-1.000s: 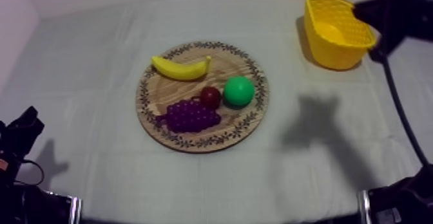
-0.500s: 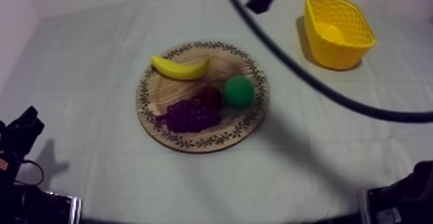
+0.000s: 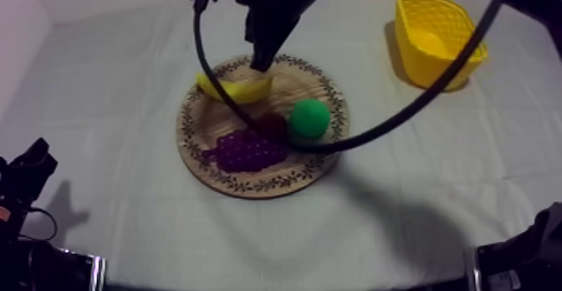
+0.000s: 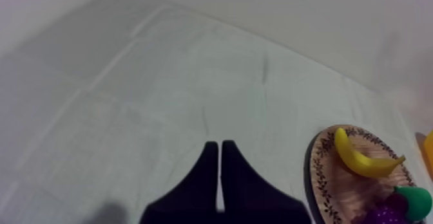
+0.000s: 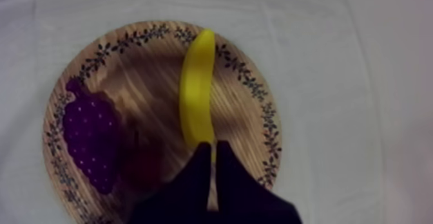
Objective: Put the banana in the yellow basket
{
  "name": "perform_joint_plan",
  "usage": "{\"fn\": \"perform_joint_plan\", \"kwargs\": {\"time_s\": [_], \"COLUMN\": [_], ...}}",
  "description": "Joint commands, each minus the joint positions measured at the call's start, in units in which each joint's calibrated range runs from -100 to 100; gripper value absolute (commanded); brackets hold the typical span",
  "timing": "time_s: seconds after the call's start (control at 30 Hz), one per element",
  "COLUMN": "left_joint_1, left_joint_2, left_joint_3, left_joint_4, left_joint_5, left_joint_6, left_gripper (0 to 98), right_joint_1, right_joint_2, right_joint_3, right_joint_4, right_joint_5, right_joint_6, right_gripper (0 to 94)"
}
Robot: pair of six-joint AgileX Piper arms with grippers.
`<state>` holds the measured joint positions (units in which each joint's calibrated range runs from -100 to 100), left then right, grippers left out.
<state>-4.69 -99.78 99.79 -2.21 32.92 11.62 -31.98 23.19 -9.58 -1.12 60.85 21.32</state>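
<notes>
While left gripper sits at near left table edge, fingers pressed into narrow wedge, right gripper has swung within last second from yellow basket across to wooden board. Grasp not begun. Banana lies on board's far side, right gripper's closed fingertips poised at one end; contact unclear. Fingers need parting before descent. Basket far right, well apart.
</notes>
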Motion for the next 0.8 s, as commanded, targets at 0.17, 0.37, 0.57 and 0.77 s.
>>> {"fn": "perform_joint_plan", "kwargs": {"time_s": [0.17,0.37,0.57,0.77], "left_joint_1": [0.02,0.02,0.02,0.02], "left_joint_2": [-0.05,-0.05,-0.05,-0.05], "left_joint_3": [-0.01,-0.01,-0.01,-0.01], "left_joint_4": [0.03,0.03,0.03,0.03], "left_joint_5": [-0.02,-0.02,-0.02,-0.02], "left_joint_6": [0.02,0.00,0.03,0.01], "left_gripper": [0.1,0.1,0.1,0.1], "right_joint_1": [-0.83,-1.71,-1.87,-2.04], "right_joint_2": [2.07,2.68,4.90,9.99], "right_joint_3": [4.36,6.36,1.91,-3.47], "right_joint_4": [1.01,1.72,0.26,0.65], "right_joint_5": [-3.37,-4.90,-0.99,0.13], "right_joint_6": [-0.26,-1.68,-1.44,-2.23], "right_gripper": [7.5,36.4,40.9,41.1]}}
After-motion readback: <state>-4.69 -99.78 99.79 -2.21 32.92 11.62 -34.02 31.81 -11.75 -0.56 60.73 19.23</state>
